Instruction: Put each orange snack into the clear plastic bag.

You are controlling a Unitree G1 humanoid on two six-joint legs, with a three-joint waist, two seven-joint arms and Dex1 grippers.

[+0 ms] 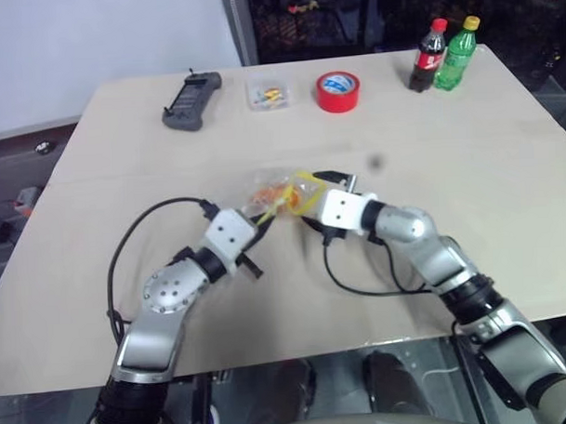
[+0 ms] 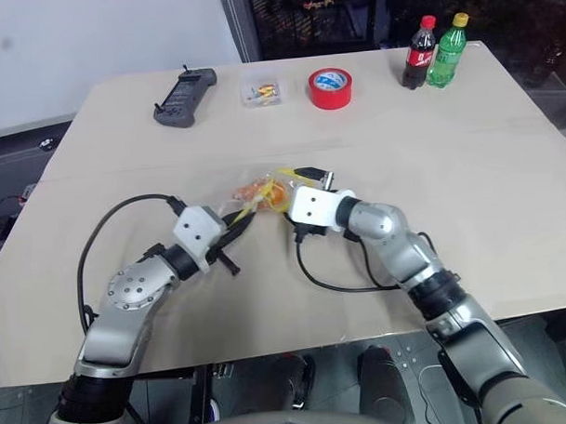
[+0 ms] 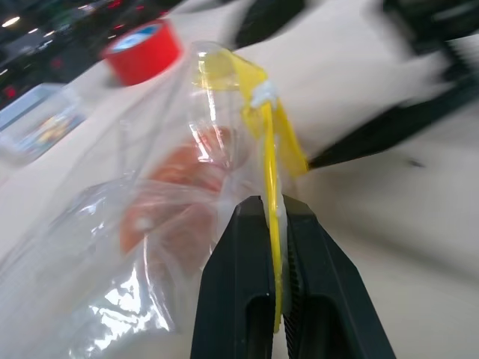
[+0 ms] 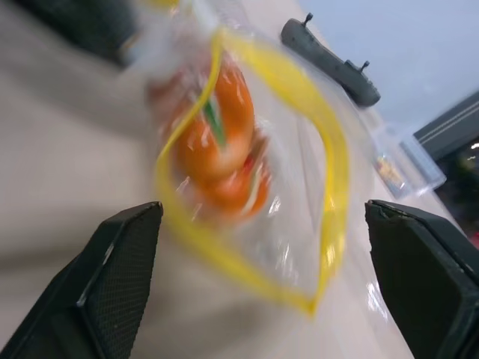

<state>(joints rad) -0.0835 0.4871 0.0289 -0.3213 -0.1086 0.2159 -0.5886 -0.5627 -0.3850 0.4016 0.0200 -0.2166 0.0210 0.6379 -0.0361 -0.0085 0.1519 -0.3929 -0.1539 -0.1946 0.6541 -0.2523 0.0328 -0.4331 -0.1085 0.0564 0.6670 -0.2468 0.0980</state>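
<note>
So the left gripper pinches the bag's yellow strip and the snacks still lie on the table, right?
Not quite. The left gripper does pinch the bag's yellow strip, but the snacks are inside the bag, as the right wrist view shows.

Table (image 1: 505,167): remote (image 1: 192,101), tape (image 1: 338,91), bottles (image 1: 444,55), box (image 1: 267,92).

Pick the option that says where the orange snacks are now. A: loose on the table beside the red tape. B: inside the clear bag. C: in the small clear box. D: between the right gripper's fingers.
B: the orange snacks show through the clear bag, behind its yellow seal strip, while the left gripper pinches that strip and the right gripper stands open around the bag's mouth.
</note>
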